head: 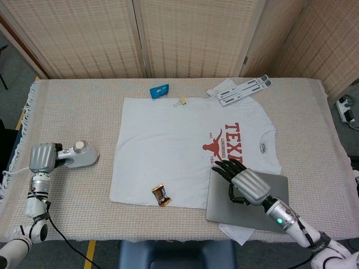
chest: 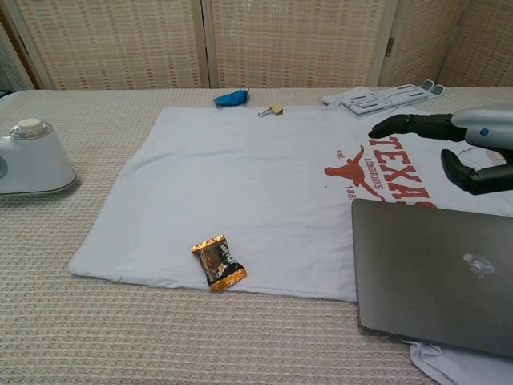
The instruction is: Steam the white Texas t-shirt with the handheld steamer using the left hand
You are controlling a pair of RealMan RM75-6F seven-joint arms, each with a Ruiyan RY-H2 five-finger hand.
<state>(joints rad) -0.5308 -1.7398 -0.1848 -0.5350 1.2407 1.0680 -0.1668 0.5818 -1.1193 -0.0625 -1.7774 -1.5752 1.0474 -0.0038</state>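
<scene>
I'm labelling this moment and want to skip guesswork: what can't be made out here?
- Left hand: cut off by the chest view's left edge; in the head view its fingers lie behind the steamer handle.
- T-shirt: its near right corner is under the laptop in both views.
- Candy wrapper: print too small to read.
- Right hand: cut off by the chest view's right edge.

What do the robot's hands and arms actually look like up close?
Each hand has a silver-grey metal back and black fingers. The left hand sits on a slim silver forearm of ringed segments. The right hand joins a silver wrist with a small green light, then a white arm.
</scene>
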